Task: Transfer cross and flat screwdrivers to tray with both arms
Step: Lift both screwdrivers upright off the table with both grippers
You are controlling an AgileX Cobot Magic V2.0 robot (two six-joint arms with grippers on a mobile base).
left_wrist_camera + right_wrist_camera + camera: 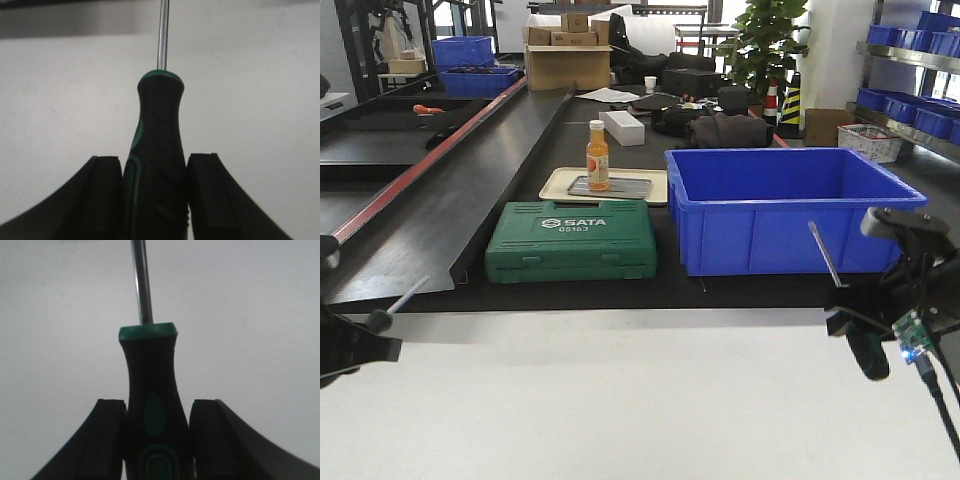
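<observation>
left gripper (154, 159) pinching screwdriver (159, 120), right gripper (158, 402) pinching screwdriver (149, 362)

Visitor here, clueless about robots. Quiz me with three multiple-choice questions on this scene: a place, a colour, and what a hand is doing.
1. The SATA case lies: A) left of the blue bin; B) inside it; C) on it.
2. The case is: A) red; B) yellow; C) green.
3. The left hand is: A) open, empty; B) shut on a screwdriver; C) out of view.
Answers: 1A, it sits beside the bin's left end; 2C, its lid is green; 3B, its fingers clamp the handle.
</observation>
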